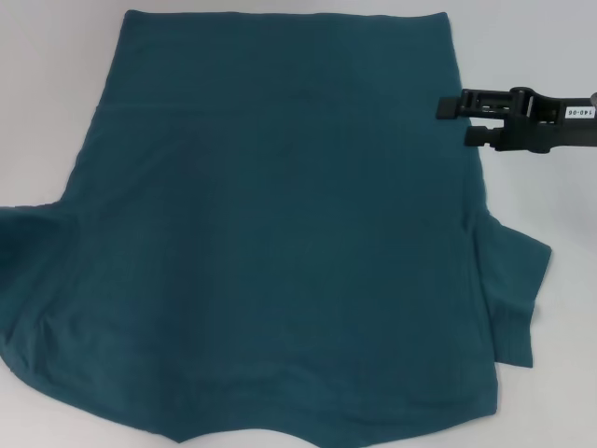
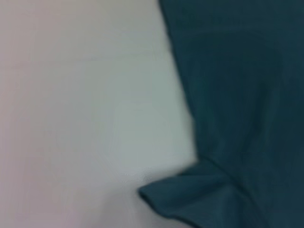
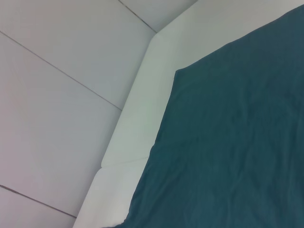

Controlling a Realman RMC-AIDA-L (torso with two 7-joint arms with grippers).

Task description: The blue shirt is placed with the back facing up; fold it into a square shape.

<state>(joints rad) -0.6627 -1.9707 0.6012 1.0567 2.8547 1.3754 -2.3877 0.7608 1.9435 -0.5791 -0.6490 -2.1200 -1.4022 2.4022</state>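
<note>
The blue shirt [image 1: 280, 233] lies spread flat on the white tabletop [image 1: 56, 93], plain side up, covering most of it. Its far end is the straight hem near the tabletop's far edge, and a short sleeve sticks out on each side nearer the robot. The right claw [image 1: 457, 121] hovers at the shirt's far right edge, fingers wide apart, holding nothing. The left claw is out of sight.

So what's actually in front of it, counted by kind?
Dark teal-blue soft fabric shirt: 1
White table: 1
Black right gripper, at the shirt's far right edge: 1
Left gripper: 0 in view
Total: 3
</note>
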